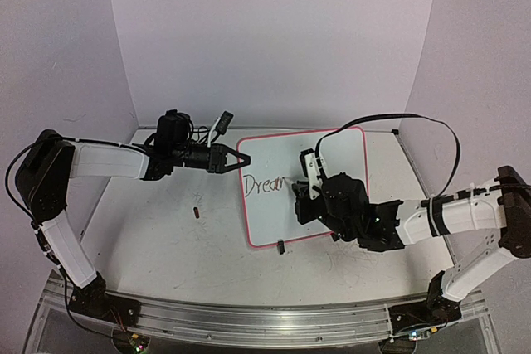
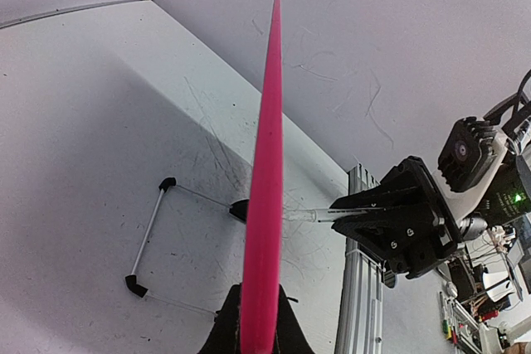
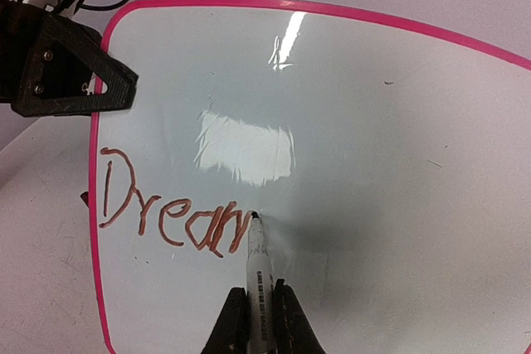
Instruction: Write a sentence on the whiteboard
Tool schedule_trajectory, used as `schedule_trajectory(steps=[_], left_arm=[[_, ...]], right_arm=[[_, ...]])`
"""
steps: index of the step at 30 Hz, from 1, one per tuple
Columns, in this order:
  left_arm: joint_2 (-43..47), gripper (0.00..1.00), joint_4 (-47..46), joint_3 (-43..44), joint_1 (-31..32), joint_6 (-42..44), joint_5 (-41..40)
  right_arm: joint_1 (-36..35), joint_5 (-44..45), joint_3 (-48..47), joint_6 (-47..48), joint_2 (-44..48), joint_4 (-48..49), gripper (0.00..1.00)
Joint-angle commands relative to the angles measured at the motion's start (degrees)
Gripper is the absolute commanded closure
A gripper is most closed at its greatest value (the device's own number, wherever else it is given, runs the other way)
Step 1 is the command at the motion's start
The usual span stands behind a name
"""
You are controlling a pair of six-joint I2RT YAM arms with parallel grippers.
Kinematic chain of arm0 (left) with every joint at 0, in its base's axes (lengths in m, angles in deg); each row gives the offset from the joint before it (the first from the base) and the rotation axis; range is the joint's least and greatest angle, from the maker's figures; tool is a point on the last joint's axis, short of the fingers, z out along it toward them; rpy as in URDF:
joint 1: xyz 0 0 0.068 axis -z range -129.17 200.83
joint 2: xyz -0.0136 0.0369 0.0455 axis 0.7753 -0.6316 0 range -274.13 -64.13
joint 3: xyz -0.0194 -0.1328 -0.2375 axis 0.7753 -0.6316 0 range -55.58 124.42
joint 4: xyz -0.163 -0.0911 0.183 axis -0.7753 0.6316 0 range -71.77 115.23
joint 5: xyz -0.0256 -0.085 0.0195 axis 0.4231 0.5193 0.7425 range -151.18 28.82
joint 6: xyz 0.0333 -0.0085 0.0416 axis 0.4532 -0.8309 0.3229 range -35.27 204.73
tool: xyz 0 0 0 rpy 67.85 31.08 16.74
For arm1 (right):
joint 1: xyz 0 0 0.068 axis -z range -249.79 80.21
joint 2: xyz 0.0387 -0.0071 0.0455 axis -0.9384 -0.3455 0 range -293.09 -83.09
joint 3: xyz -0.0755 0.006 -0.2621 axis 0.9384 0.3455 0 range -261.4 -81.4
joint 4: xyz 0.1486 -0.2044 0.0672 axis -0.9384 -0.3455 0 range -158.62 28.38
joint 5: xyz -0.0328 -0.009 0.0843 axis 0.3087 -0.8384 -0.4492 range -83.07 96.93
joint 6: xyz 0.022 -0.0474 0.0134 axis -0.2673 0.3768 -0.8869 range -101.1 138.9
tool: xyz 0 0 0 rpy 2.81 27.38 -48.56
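Writing is under way on a small pink-rimmed whiteboard lying mid-table. The left pincer is clamped on the board's left rim, steadying it. The right pincer is closed around a marker, its tip touching the board just after the last letter. The sentence reads only "Dream" (reddish ink, slightly slanted). By my reckoning it is barely begun, with most of the board bare and the remaining words unwritten.

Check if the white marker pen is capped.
Uncapped: the white marker pen has a bare dark tip on the pink-rimmed whiteboard, after "Dream".
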Motion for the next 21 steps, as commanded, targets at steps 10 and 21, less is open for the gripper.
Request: schedule_trajectory(steps=[10, 21], left_arm=[[1.07, 1.0, 1.98, 0.3, -0.16, 1.13, -2.56], [0.97, 1.0, 1.99, 0.29, -0.17, 1.04, -2.43]], right_arm=[[-0.43, 0.04, 1.66, -2.75, 1.58, -3.81, 1.0], [-1.14, 0.08, 2.36, -4.28, 1.55, -4.43, 1.0]])
